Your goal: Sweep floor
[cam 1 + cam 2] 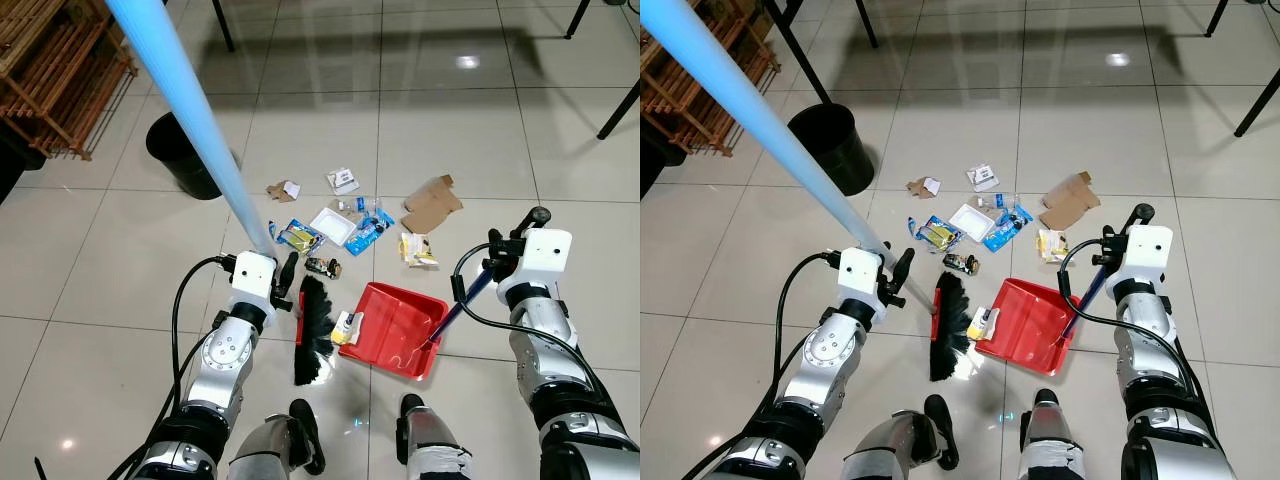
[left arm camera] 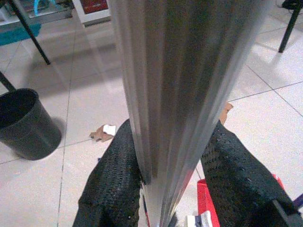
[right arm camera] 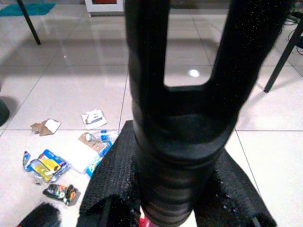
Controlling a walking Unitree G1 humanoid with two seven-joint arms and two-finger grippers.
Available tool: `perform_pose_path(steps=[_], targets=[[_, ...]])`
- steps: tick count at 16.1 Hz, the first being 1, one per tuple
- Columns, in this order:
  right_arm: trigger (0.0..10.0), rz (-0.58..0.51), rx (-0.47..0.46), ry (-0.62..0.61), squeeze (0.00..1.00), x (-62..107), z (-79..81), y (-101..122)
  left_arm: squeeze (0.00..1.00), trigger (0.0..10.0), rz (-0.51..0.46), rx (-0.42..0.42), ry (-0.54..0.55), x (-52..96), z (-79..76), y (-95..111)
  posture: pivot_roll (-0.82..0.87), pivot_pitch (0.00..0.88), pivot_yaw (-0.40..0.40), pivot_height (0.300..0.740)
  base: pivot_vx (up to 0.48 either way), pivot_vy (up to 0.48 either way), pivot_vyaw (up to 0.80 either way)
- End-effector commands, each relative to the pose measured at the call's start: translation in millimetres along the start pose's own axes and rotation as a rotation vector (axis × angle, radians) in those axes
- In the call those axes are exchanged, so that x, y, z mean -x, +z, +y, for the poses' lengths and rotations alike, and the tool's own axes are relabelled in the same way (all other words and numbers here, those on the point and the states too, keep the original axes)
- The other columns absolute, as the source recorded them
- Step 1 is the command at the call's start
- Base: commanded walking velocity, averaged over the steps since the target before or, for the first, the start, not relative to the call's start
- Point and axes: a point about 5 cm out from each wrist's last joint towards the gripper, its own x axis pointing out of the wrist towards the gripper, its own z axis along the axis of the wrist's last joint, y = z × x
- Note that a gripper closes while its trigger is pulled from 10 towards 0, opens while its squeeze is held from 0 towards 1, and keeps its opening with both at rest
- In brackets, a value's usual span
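My left gripper (image 1: 288,276) is shut on the broom's long blue-silver handle (image 1: 190,110), which slants up to the top left. The black broom head (image 1: 313,330) rests on the tiles just left of the red dustpan (image 1: 400,327). A small white and yellow packet (image 1: 347,326) lies on the pan's left lip. My right gripper (image 1: 492,262) is shut on the dustpan's dark handle (image 1: 460,300). Litter lies scattered beyond the pan: a white tray (image 1: 333,225), blue wrappers (image 1: 370,230), a yellow packet (image 1: 416,248) and brown cardboard (image 1: 432,204).
A black waste bin (image 1: 185,155) stands on the tiles at the left. A wooden rack (image 1: 55,70) fills the far left corner. Black furniture legs (image 1: 618,110) stand at the right and along the back. My two feet (image 1: 300,440) are at the bottom.
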Motion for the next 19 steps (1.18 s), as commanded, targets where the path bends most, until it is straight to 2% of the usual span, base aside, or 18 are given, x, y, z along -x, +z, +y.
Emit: perform_pose_path(steps=[1, 19], targets=[[10.0, 0.126, -0.032, -0.007, 0.0, 12.8, 1.9, -27.6, 0.0, 0.0, 0.026, 0.001, 0.007, 5.3, 4.0, -7.7, -0.22, 0.277, 0.167, 0.74, 0.0, 0.0, 0.0], [10.0, 0.124, -0.035, -0.006, 0.0, 10.2, 3.1, -25.6, 0.0, 0.0, 0.006, 0.004, -0.011, 4.3, 3.1, -6.9, -0.22, 0.259, 0.167, 0.74, 0.0, 0.0, 0.0]])
